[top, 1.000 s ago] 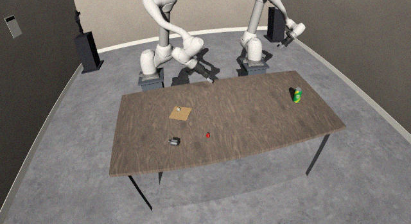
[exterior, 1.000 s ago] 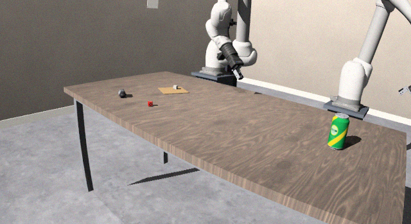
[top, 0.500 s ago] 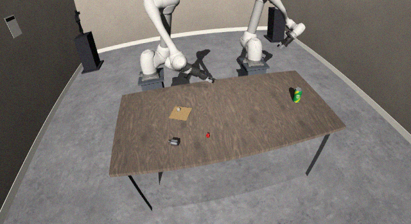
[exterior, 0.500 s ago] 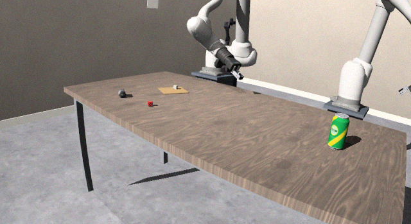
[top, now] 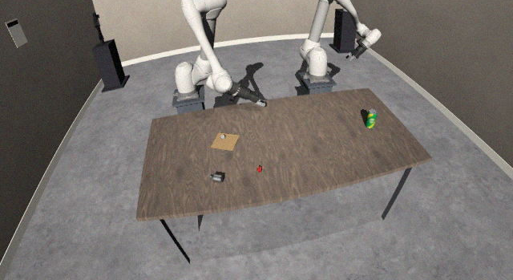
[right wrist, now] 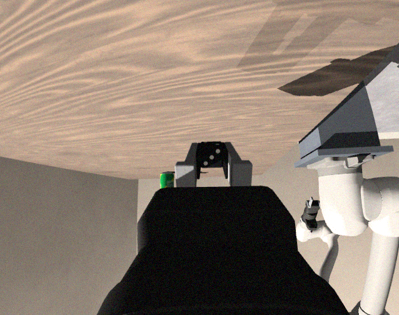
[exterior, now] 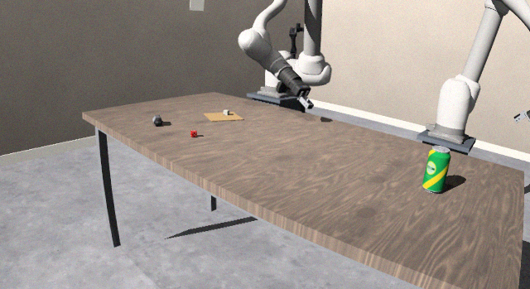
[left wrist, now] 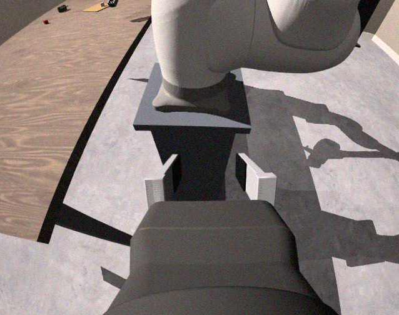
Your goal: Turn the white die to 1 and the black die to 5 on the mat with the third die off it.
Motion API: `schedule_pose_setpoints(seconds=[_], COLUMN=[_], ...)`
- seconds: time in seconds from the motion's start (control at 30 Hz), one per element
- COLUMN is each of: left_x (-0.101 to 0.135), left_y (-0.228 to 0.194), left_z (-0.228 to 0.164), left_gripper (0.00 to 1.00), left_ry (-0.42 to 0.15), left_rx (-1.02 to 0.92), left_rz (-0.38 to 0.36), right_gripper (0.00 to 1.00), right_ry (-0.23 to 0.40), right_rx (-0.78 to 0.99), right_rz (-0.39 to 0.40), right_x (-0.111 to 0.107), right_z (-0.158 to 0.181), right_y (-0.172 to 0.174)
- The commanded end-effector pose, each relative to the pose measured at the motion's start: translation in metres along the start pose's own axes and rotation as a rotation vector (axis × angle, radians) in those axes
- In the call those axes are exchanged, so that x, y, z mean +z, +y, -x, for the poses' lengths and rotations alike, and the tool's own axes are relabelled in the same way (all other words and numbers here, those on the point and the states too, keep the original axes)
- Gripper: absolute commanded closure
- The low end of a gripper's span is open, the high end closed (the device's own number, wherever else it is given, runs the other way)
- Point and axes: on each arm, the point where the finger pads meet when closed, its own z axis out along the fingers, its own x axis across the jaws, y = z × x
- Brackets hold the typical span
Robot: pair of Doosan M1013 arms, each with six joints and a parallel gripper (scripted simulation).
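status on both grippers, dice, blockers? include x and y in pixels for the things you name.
Right gripper (top: 262, 103) (exterior: 307, 103) (right wrist: 212, 159): shut on black die (right wrist: 211, 155). Left gripper (top: 349, 56) (left wrist: 207, 172): open, empty. White die (top: 223, 136) (exterior: 226, 112) (left wrist: 102, 4) on mat (top: 228, 144) (exterior: 224, 118) (left wrist: 94, 8). Nothing visibly blocking.
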Motion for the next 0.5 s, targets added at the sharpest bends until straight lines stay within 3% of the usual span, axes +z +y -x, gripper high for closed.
schedule_pose_setpoints(seconds=[0.0,0.47], left_x=[0.000,0.000], left_y=[0.000,0.000], left_z=[0.000,0.000], left_gripper=[0.00,0.00], left_ry=[0.000,0.000], left_rx=[0.000,0.000], left_rz=[0.001,0.001], right_gripper=[0.60,0.60], right_ry=[0.000,0.000], right_rx=[0.000,0.000], right_rz=[0.001,0.001], right_x=[0.004,0.022], right_z=[0.000,0.000], right_y=[-0.008,-0.040])
